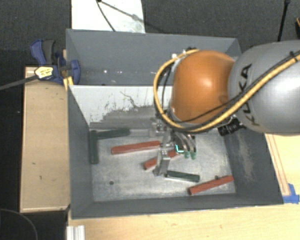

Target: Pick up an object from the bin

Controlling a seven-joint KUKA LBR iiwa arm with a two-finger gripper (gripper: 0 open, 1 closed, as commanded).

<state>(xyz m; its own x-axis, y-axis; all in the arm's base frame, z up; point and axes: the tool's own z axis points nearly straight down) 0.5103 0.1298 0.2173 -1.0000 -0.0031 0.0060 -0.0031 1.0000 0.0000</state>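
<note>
My gripper (161, 169) hangs under the orange wrist cover, low over the middle of the bin floor. Its tip is right beside a short red-brown stick (151, 164) that lies slanted there, and seems to touch it. Just to the right of the tip lies a dark green stick (183, 175), almost level. A longer red-brown stick (135, 147) rests up and to the left of the gripper. Nothing shows as lifted off the floor.
Another red-brown stick (210, 185) lies near the front right wall. Two dark green sticks form an L at the left: one upright (93, 147), one level (112, 132). The arm covers the bin's right rear part.
</note>
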